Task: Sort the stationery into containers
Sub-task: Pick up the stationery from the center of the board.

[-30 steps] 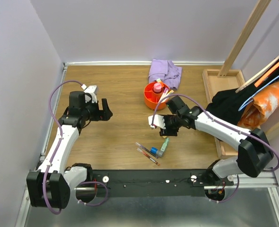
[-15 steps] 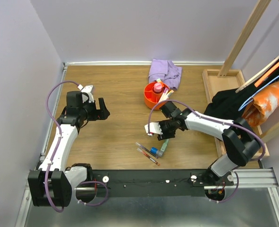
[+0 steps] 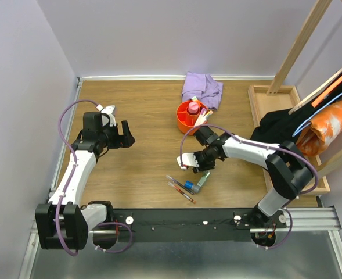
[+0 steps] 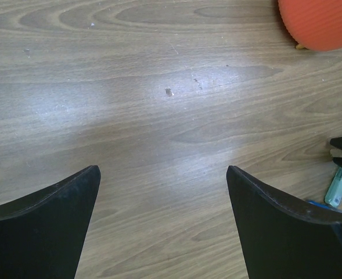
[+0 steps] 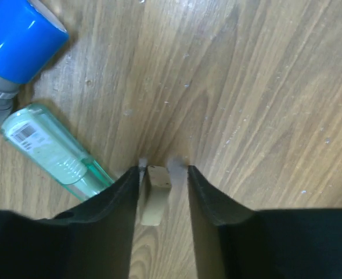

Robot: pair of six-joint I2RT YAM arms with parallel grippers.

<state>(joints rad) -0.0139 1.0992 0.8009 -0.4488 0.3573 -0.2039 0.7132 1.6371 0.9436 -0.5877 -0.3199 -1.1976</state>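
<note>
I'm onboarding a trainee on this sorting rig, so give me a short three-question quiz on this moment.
1. True or false: the left hand is holding a pen.
2. What lies between the fingers of the right hand? A) tan eraser B) pink tube C) red pen
3. Fill in: the mint highlighter lies on the ____, not in the orange cup.
Key: 1 false; 2 A; 3 table.

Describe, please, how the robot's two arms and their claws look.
The left arm and right arm have white links, black joints and looping purple cables. The left claw and right claw have black, curved, tapering fingers.
</note>
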